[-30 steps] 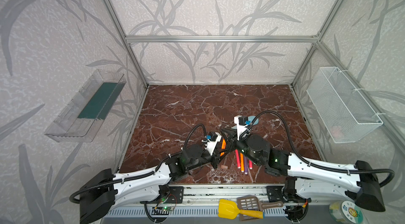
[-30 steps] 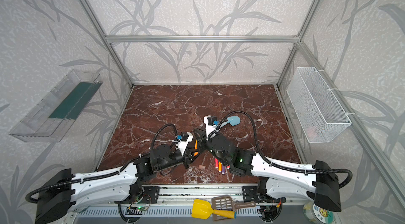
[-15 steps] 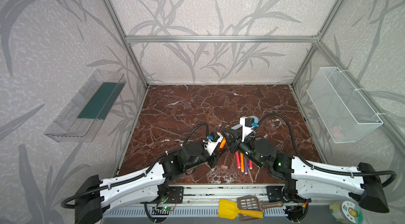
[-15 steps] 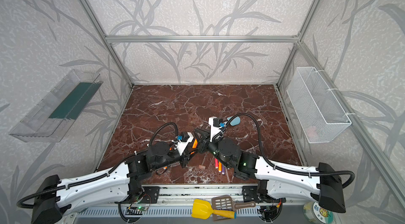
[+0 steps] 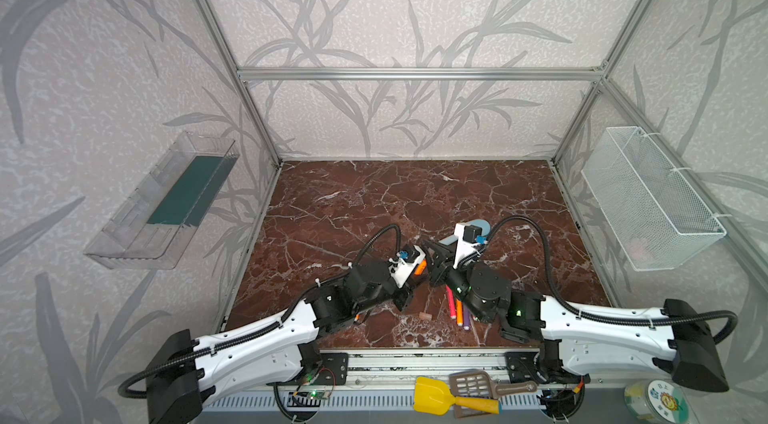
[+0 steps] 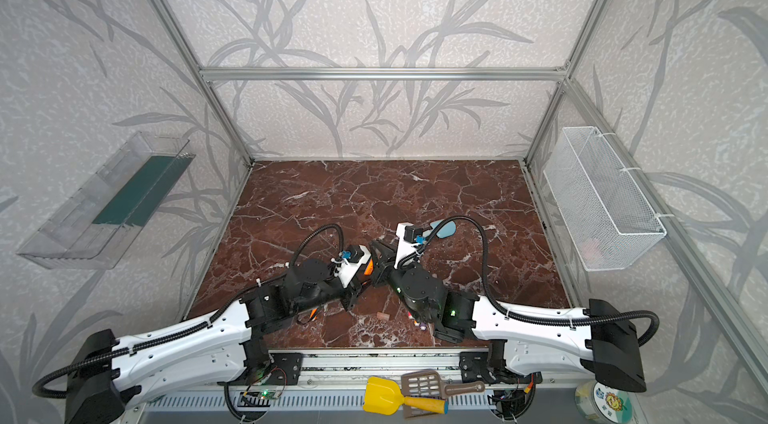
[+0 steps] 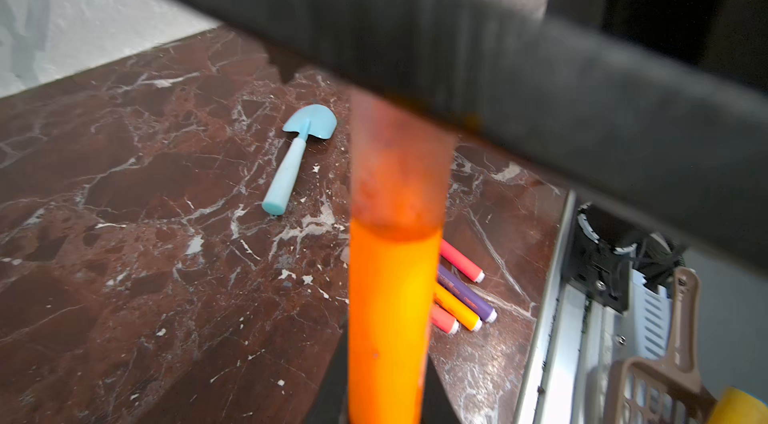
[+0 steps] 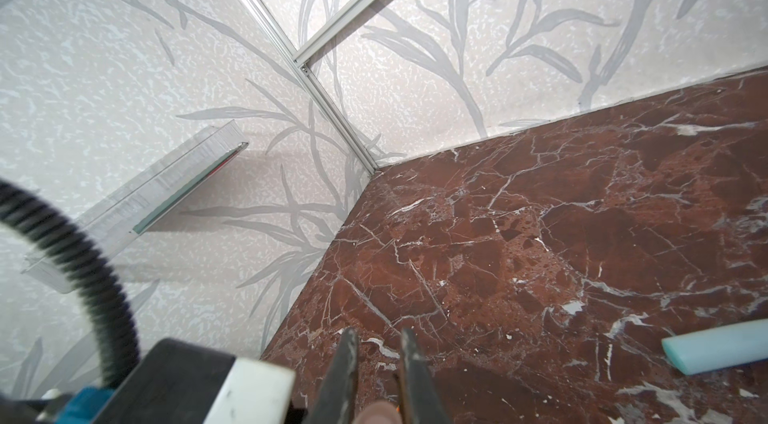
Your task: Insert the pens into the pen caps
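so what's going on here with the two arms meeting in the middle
The arms are capping marker pens. The left gripper is shut on an orange pen, and the right gripper is shut on a translucent pen cap that sits over the pen's tip; how fully it is seated is hard to tell. Four more pens lie together on the marble table near its front edge, with a loose cap nearby and a light-blue toy shovel farther back.
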Motion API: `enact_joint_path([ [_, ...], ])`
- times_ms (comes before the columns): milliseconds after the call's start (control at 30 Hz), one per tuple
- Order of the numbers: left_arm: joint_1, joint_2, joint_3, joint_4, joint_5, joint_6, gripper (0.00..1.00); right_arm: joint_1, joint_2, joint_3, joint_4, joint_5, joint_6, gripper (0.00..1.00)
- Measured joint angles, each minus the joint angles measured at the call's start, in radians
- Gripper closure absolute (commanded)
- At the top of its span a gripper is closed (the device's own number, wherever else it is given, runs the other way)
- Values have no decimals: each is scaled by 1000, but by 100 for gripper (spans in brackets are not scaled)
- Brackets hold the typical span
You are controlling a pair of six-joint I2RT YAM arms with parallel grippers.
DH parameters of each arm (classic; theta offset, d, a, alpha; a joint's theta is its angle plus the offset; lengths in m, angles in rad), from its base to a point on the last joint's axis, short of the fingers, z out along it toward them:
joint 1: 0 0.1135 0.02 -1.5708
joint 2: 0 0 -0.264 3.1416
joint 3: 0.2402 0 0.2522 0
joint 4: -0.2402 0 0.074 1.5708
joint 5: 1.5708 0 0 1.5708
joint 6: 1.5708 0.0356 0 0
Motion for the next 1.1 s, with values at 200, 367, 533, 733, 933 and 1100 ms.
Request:
enact_joint_path([
  [200, 87, -43, 0, 0, 267, -51, 100, -1, -38, -50, 118, -81, -74, 100],
  [367, 92, -68, 0, -2, 275, -72, 100, 7, -28, -22, 96, -74, -31, 100],
  [533, 93, -88, -3, -26, 232, -72, 100, 40, 34, 54, 9, 36, 43, 100],
  [733, 87, -118, -34, -51, 183, -64, 100, 70, 84, 105, -71, 117, 88, 100],
  [933, 22, -117, -47, -17, 149, -79, 100, 74, 44, 120, -143, 103, 51, 81],
  [1100, -59, -117, -58, 119, 84, -116, 100, 84, -21, 124, -247, 25, 0, 70],
])
